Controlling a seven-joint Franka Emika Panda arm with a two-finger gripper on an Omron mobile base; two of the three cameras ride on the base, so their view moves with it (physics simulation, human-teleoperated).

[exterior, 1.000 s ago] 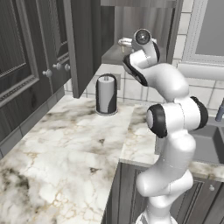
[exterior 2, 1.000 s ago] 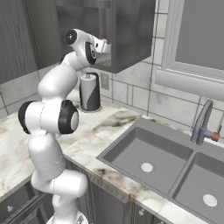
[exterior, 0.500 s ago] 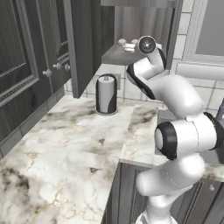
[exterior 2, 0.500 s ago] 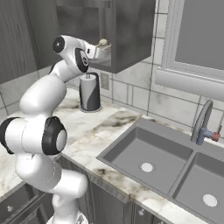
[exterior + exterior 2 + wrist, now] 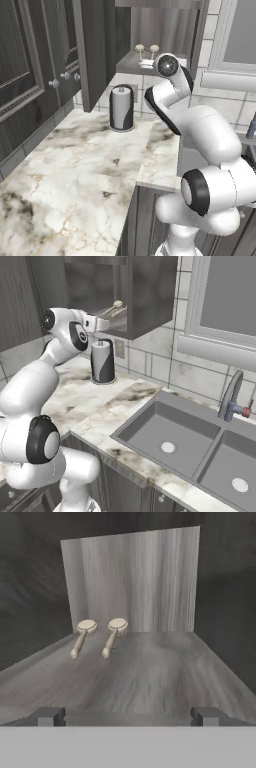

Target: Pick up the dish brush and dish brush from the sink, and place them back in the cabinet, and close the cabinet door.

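Two tan dish brushes (image 5: pixel 82 634) (image 5: pixel 114 632) lie side by side on the cabinet shelf (image 5: pixel 160 662), heads toward the back wall. From the left base view their round heads (image 5: pixel 140 49) (image 5: pixel 154 49) show above the shelf edge. My gripper (image 5: pixel 129 716) is open with nothing between its fingers. It hovers at the shelf's front edge, apart from the brushes and facing into the cabinet (image 5: pixel 150 296). The gripper (image 5: pixel 102 323) sits just outside the opening. The cabinet door (image 5: pixel 92 50) stands open to the left. The dark sink (image 5: pixel 165 426) holds just its two white drains.
A dark paper-towel roll (image 5: pixel 121 107) stands on the marble counter (image 5: pixel 75 165) below the cabinet, close under my hand. A curved faucet (image 5: pixel 230 398) rises behind the sink. Closed wall cabinets (image 5: pixel 30 65) line the left side.
My hand has drawn back out of the cabinet and slightly down, with the elbow folding back and down. Both brushes stay still on the shelf, and the jaws stay open.
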